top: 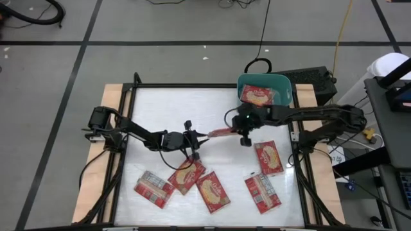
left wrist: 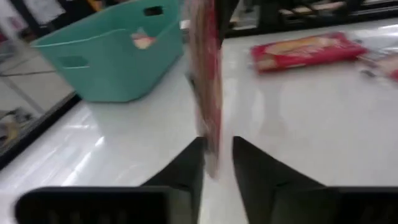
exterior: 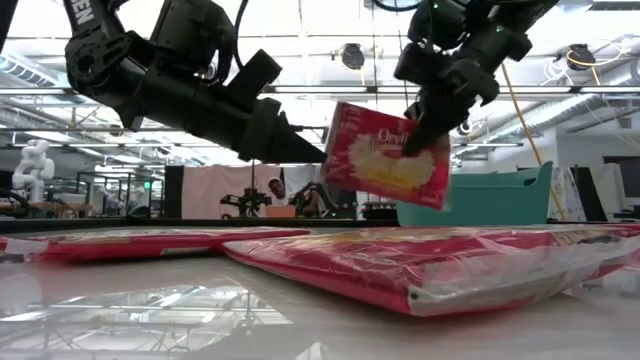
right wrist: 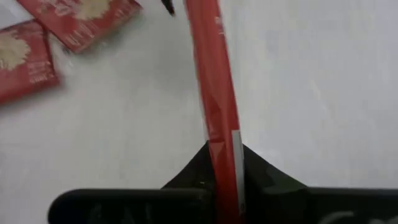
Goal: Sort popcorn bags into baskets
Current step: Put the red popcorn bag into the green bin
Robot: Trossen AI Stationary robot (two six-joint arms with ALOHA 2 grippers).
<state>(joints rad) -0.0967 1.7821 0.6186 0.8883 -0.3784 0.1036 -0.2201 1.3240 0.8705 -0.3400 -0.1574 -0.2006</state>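
Note:
One red popcorn bag [exterior: 385, 155] is in the air over the table's middle, standing on edge with its yellow picture facing the near side; from above it shows as a thin strip [top: 222, 132]. My right gripper [right wrist: 224, 163] is shut on its right end. My left gripper [left wrist: 216, 144] is open, its fingers on either side of the bag's left end [left wrist: 210, 155], with a strip of table showing beside one finger. The teal basket [top: 284, 82] stands at the far right with one bag [top: 258, 95] lying in it. Several more bags [top: 187, 176] lie flat near the front edge. My right gripper pinches the bag's right end [right wrist: 221, 146] between its two fingers, coming slanting down from above on the right [exterior: 428, 125]. The bag is lifted clear of the table, on edge and slightly tilted. My left gripper: I cannot tell whether a finger [left wrist: 189, 165] touches the bag's left end.
Three bags [top: 154, 188] [top: 212, 192] lie at front left, two more [top: 268, 157] [top: 262, 192] at front right. A black box [top: 314, 80] sits beside the basket beyond the table's far right corner. Bare white table lies between the grippers and the basket.

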